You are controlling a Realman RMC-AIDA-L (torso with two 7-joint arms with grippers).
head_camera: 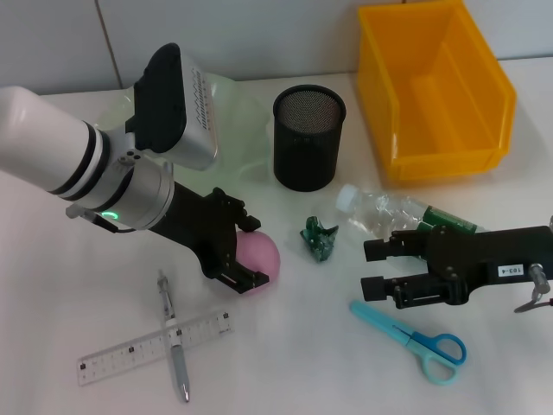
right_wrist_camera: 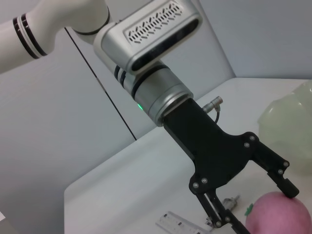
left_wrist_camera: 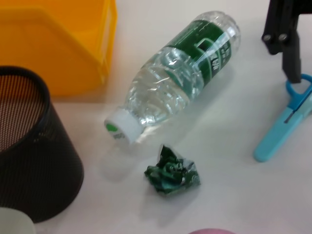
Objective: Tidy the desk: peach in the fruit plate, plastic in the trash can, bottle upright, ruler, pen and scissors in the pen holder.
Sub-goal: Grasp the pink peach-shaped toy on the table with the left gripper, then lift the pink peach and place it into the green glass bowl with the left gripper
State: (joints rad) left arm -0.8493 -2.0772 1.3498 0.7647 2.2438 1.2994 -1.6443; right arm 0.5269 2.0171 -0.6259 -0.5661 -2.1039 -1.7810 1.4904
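Left gripper (head_camera: 251, 251) is down at the pink peach (head_camera: 257, 253), jaws spread wide with one finger on each side of the fruit; from the right wrist view the upper fingertip (right_wrist_camera: 288, 187) sits at the peach's (right_wrist_camera: 280, 214) top edge, but actual contact is hard to confirm and the lower finger runs out of frame. The gripper body hides the near-left part of the peach in the head view. Just past the peach sits the crumpled green plastic (head_camera: 318, 239), then the bottle (head_camera: 402, 214) lying on its side, cap toward the left gripper, its far end covered by the right arm. Beyond the plastic stands the black mesh pen holder (head_camera: 308, 138), and further off the yellow bin (head_camera: 436, 91), cut off at the top of frame. Behind the left arm a pale translucent fruit plate (head_camera: 238, 108) is mostly hidden. On the near side of the left gripper the pen (head_camera: 173, 337) lies crossed over the clear ruler (head_camera: 155, 346). Right gripper (head_camera: 370, 268) hovers apart, jaws open on nothing, just above the blue scissors (head_camera: 410, 337) and beside the bottle; its wrist is cut off at frame edge.
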